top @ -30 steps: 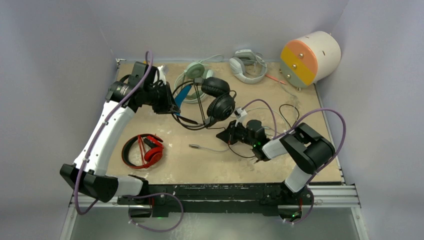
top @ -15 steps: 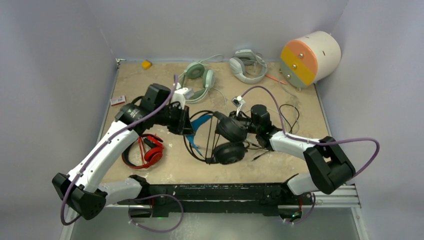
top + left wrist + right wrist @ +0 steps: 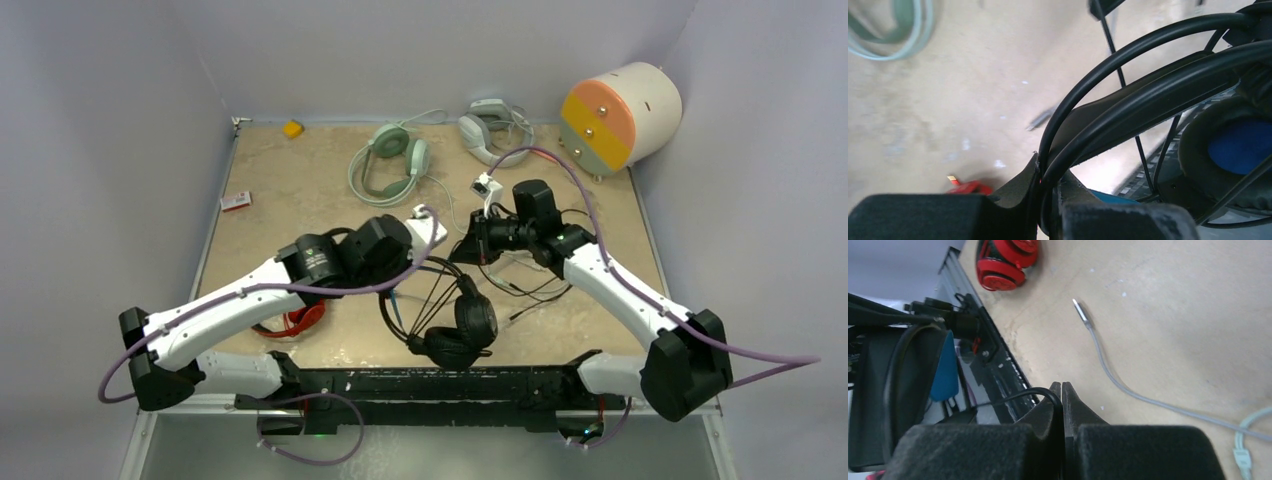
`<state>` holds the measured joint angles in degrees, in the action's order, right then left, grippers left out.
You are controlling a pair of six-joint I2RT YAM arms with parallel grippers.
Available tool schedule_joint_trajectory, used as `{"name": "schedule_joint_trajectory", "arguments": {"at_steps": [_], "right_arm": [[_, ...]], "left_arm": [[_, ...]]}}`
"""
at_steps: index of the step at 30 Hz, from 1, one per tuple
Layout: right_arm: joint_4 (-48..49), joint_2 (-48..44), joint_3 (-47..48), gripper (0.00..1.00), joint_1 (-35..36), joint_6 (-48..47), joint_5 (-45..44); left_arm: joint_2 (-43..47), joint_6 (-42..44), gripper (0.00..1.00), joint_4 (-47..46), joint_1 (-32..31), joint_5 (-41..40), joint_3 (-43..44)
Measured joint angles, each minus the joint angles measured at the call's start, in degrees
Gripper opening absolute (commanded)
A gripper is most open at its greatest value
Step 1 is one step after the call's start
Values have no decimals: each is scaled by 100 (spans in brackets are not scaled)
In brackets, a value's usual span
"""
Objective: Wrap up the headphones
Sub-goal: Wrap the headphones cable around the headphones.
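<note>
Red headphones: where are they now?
Top view: the red headphones lie on the table left of centre near the front edge, partly under the left arm, left of the black headphones.

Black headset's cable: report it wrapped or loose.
Not fully wrapped. The cable stretches from the black headset to the right hand, which pinches it; slack loops lie beyond.
</note>
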<state>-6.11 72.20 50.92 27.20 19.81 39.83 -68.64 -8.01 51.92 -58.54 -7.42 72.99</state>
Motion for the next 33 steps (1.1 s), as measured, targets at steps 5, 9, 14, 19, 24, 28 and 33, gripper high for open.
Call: {"name": "schedule_joint_trajectory", "arguments": {"at_steps": [5,9,14,19,24,28,33], "right_arm": [[-1097,-22,339,0,-26,-422,-461],[-1613,-28,566,0,-26,-584,-605],[-2033,-140,702,2,-28,-726,-730],[-2181,-343,726,9,-46,-730,-262],[-1971,-732,717,11,-101,-319,363],[-1561,-1043,590,8,-109,184,678],[-1117,-1137,251,7,-125,817,839]], "left_arm": [[-455,960,0,-57,-560,-1617,-2],[-756,1703,0,-267,-649,-2505,-15],[-946,2415,0,-693,-651,-3145,-153],[-951,2883,0,-1040,-688,-3558,-227],[-951,3012,0,-1244,-691,-3801,-229],[-962,2813,0,-1266,-691,-3832,-208],[-1099,2282,0,-1217,-682,-3871,-57]]}}
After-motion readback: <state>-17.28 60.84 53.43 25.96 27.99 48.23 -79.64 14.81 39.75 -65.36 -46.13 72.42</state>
